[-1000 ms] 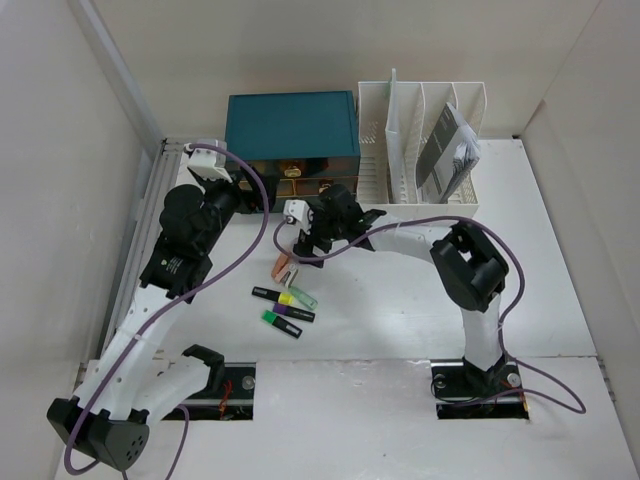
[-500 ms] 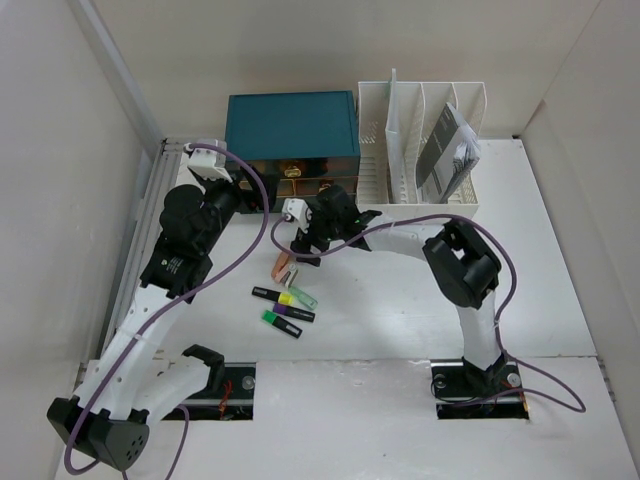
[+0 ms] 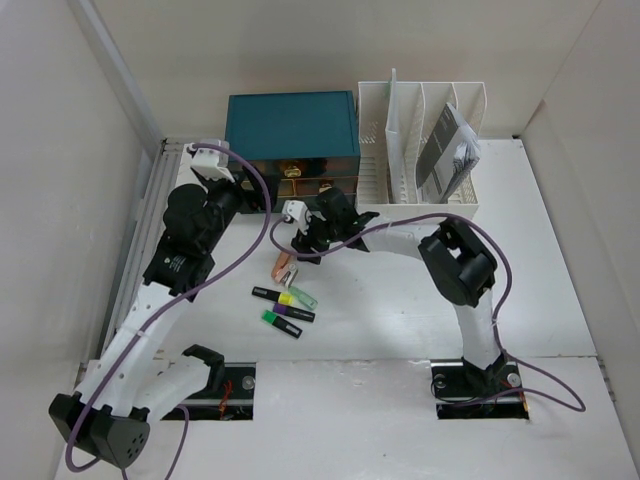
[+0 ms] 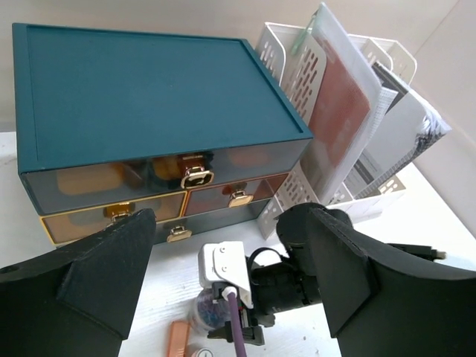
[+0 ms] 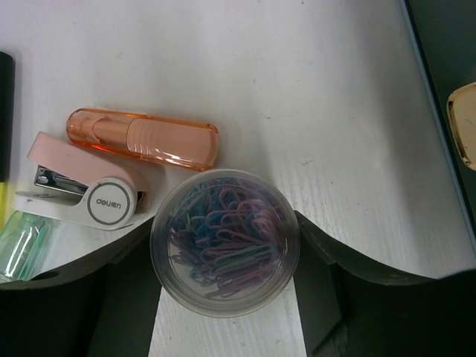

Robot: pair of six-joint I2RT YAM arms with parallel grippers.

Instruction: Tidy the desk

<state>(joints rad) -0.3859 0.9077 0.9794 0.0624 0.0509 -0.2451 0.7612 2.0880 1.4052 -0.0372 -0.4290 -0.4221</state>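
The right gripper [image 5: 223, 223] clamps a clear clip tub [image 5: 225, 249] at the far middle of the rigid desk [image 3: 400, 310], before the drawers [image 3: 292, 122]. It looks light and slick, so squeeze its sides. The left gripper [image 4: 221, 223] gapes wide, empty.

The teal drawer box [image 3: 292, 125] and the white file rack [image 3: 425, 150] are standing close together and blocking the back of the desk [image 3: 400, 310]. A round tub of paper clips [image 5: 224, 249] is filling the gap between the fingers of the right gripper [image 5: 224, 223], touching both. A pink stapler [image 5: 82, 197] and an orange highlighter [image 5: 141, 137] are lying just beside the tub, crowding that side. More highlighters [image 3: 282, 320] are lying nearer the arm bases. The right arm [image 3: 400, 232] is stretching across the middle. The left arm [image 3: 185, 250] is leaning over the left side, and the left gripper [image 4: 222, 223] is hanging before the drawers with its fingers spread wide. The big bare patch on the right, in front of the rack, is giving the most room to pass.
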